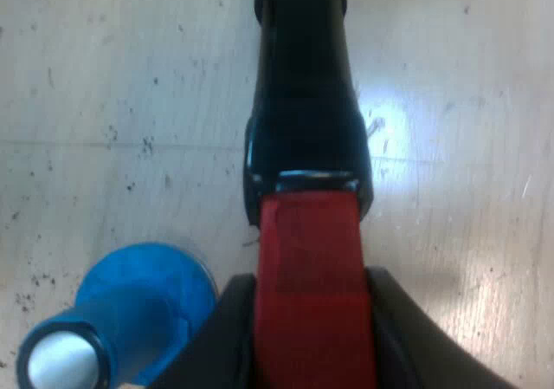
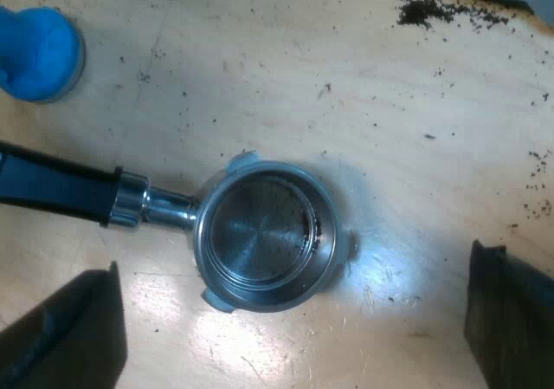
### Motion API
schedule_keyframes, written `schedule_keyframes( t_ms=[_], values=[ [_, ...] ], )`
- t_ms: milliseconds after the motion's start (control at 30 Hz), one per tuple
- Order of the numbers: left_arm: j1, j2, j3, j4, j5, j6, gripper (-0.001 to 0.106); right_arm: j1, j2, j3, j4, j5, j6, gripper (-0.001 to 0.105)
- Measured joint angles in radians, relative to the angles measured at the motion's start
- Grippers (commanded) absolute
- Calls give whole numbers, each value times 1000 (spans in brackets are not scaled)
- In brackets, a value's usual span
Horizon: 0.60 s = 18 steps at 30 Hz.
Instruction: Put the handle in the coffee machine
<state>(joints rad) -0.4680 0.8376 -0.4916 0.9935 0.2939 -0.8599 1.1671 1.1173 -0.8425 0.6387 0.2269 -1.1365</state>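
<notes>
left gripper point(image 1: 312, 307) clamps the red end point(image 1: 307, 233) of the holder point(image 2: 164, 205); right gripper point(image 2: 294, 307) hangs open over its basket point(image 2: 264, 233); gripped so far out, it may sag or twist.

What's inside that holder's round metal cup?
Inside the holder: bare ringed metal and a few dark coffee specks by one wall. The table beneath it is light wood with scattered specks.

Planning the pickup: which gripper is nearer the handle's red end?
Left: the left gripper has its fingers against the red end; the right gripper hangs open over the holder's basket.
</notes>
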Motion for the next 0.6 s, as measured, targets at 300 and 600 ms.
schedule_keyframes(
  t_ms=[300, 600],
  values=[
    [-19, 154, 0, 28, -9, -2, 0, 0, 0, 0, -2, -2, 60, 81],
    [-19, 269, 0, 31, -38, -2, 16, 0, 0, 0, -2, -2, 60, 81]
  ],
)
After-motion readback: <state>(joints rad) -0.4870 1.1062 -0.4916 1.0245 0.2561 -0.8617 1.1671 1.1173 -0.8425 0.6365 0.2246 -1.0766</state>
